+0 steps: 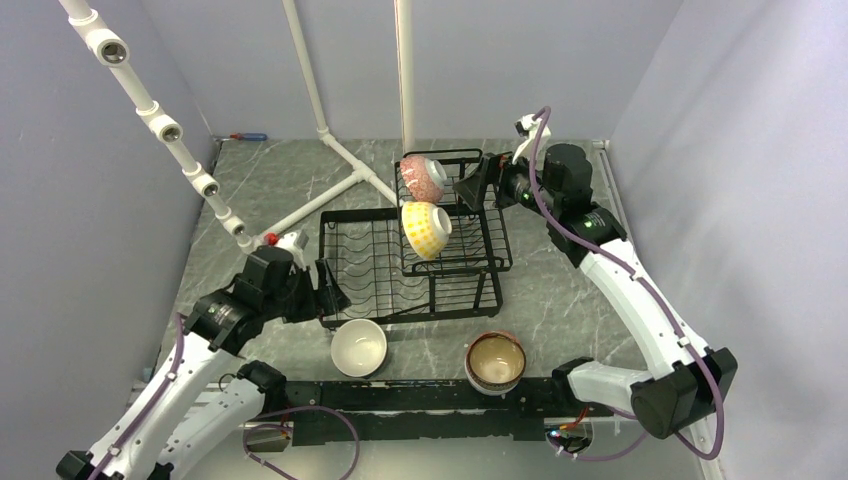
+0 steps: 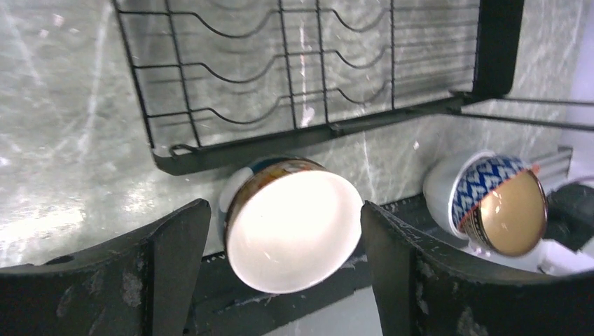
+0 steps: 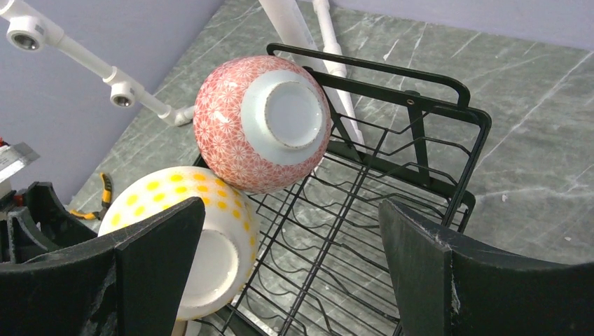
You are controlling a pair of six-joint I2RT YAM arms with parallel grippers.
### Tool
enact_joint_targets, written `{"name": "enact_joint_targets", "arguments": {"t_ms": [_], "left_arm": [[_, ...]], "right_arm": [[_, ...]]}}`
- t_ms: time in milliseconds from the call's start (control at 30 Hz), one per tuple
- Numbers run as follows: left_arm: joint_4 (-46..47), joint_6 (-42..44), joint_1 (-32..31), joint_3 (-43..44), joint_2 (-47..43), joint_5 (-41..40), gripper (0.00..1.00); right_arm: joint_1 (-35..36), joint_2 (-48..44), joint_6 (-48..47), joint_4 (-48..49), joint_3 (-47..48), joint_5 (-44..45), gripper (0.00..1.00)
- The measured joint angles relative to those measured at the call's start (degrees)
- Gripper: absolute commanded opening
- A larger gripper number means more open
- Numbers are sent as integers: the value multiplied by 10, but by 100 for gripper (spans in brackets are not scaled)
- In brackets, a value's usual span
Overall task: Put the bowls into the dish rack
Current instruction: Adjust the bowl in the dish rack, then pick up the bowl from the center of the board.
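My left gripper, spread and empty, faces the ceramic bowl with a white inside and patterned outside beside the black wire dish rack; my right gripper, likewise agape, hovers by the tilted pink-patterned bowl and yellow-dotted bowl racked above; one nudge could topple them

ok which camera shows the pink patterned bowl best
The right wrist view: the pink bowl is large, on its side, foot ring facing the camera, in the dish rack beside the yellow-dotted bowl. Top external shows it small; the left wrist view misses it.
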Motion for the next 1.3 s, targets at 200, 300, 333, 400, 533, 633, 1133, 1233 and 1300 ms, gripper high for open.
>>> {"name": "enact_joint_targets", "arguments": {"t_ms": [200,300,333,400,533,633,1133,1233,1300], "left_arm": [[1,60,0,14,43,79,88],[16,102,0,28,64,93,89],[28,124,0,29,65,100,90],[59,173,0,33,64,115,90],[112,285,0,33,54,149,88],[139,389,0,30,40,185,87],[70,864,0,-9,111,367,89],[57,918,0,-9,134,377,87],[52,944,-1,-9,151,379,85]], "right_arm": [[0,7,-5,0,0,0,100],[0,8,-6,0,0,0,100],[0,8,-6,0,0,0,100],[0,8,-7,0,0,0,100],[0,8,-10,0,0,0,100],[0,8,-12,0,-1,0,100],[0,5,-28,-4,-21,14,99],[0,3,-28,-4,-21,15,99],[-1,2,-28,-3,-22,15,100]]}}
